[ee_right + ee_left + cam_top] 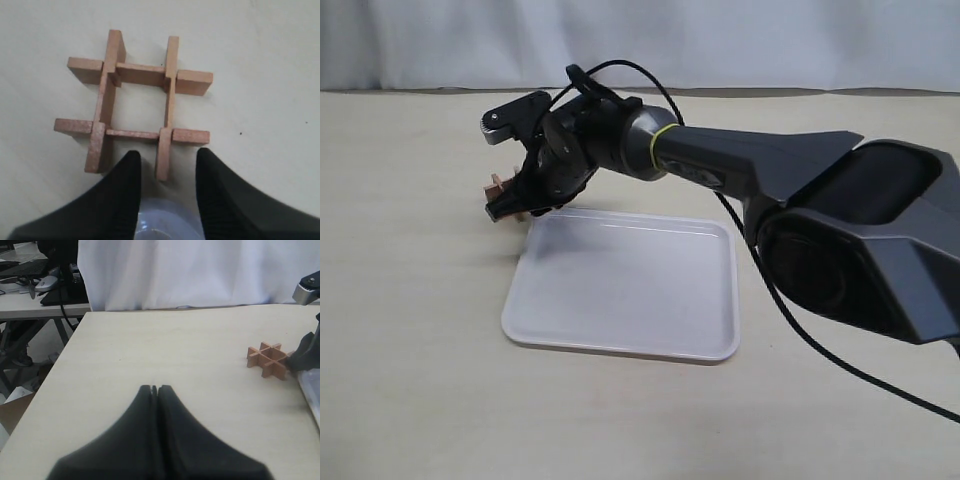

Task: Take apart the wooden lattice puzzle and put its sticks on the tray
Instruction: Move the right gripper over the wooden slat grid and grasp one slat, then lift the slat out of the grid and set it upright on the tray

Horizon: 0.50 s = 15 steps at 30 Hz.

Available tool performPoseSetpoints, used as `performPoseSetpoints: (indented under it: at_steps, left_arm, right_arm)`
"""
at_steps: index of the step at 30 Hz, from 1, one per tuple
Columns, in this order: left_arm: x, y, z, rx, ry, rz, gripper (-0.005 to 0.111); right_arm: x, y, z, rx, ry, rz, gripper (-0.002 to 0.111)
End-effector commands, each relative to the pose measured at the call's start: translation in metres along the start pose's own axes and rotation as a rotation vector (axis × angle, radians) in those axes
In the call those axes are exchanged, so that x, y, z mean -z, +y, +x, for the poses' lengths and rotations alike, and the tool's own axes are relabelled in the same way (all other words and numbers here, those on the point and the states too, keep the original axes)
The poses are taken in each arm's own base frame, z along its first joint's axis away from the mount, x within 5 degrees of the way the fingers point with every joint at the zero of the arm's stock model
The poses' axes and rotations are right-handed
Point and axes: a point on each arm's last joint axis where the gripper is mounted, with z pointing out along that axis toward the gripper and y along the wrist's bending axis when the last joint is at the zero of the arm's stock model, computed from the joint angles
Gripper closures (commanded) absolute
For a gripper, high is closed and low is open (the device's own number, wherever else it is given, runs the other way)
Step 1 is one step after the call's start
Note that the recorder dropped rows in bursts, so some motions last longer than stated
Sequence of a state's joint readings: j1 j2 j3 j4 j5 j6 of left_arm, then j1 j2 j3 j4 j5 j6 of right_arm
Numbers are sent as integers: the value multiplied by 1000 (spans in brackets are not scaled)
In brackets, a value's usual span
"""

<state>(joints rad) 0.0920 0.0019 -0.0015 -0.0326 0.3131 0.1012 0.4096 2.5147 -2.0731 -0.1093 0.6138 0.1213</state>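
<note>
Right end effector point(167, 155) spread open at intact reddish-brown lattice puzzle point(135, 134), 4 crossed sticks point(171, 75) in hash shape.

One lattice puzzle point(141, 73) (four sticks point(105, 102)), one tray point(620, 330), one left claw point(155, 387), one right claw point(168, 152)

A pale beige table point(420, 300) fills the scene under even, soft light. A white pleated curtain point(740, 40) hangs behind its far edge. Beyond one side of the table stands a light desk point(30, 307) carrying dark equipment, above a grey floor point(37, 347) and a cardboard box point(12, 407).
</note>
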Motion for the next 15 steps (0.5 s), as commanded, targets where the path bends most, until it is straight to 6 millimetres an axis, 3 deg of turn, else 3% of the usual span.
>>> performPoseSetpoints:
  at_steps: [1, 3, 6, 15]
  left_arm:
    - [0, 0, 0, 7, -9, 0, 107]
    - [0, 0, 0, 7, -9, 0, 107]
    - [0, 0, 0, 7, -9, 0, 107]
    - [0, 0, 0, 7, -9, 0, 107]
  right_arm:
    - [-2, -2, -1, -16, -14, -3, 74]
    - [-2, -2, -1, -16, -12, -3, 82]
    - [-2, -2, -1, -16, -12, -3, 104]
    - [5, -2, -5, -17, -23, -3, 104]
